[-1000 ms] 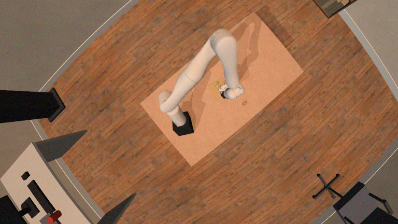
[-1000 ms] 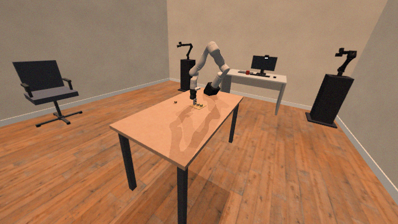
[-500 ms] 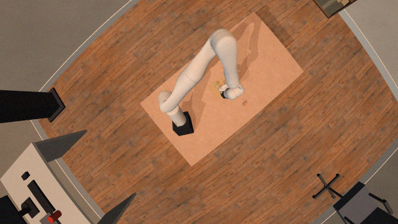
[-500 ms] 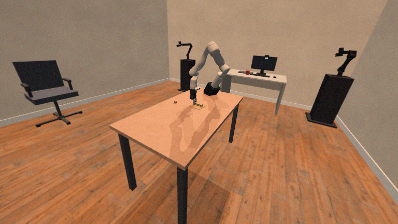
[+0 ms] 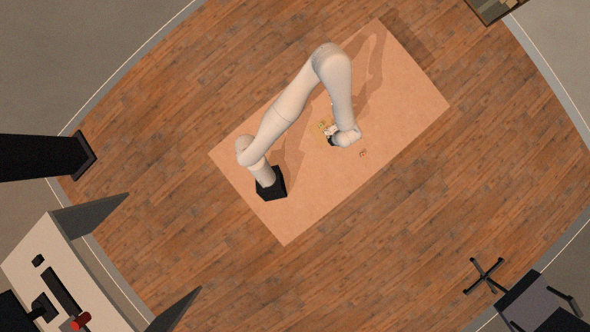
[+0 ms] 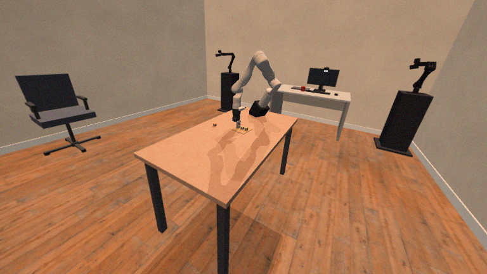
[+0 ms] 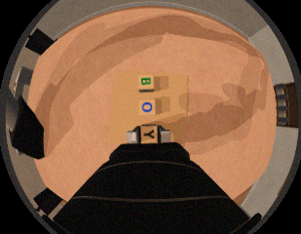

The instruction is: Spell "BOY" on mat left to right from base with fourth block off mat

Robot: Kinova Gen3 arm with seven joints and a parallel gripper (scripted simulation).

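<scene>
With gripper, clasps Y block, letter sideways at wrist-view lower centre. Aligns vertically below O block and B block.

Looked smooth and matt across the worktop, with faint mottling. Showed wood grain along the plank floor. Resembled smooth, low-sheen plastic on the arm, greyish metal on the fingertips, pale, matt wood on the letter blocks, and dull cloth on the office chair's seat.
</scene>
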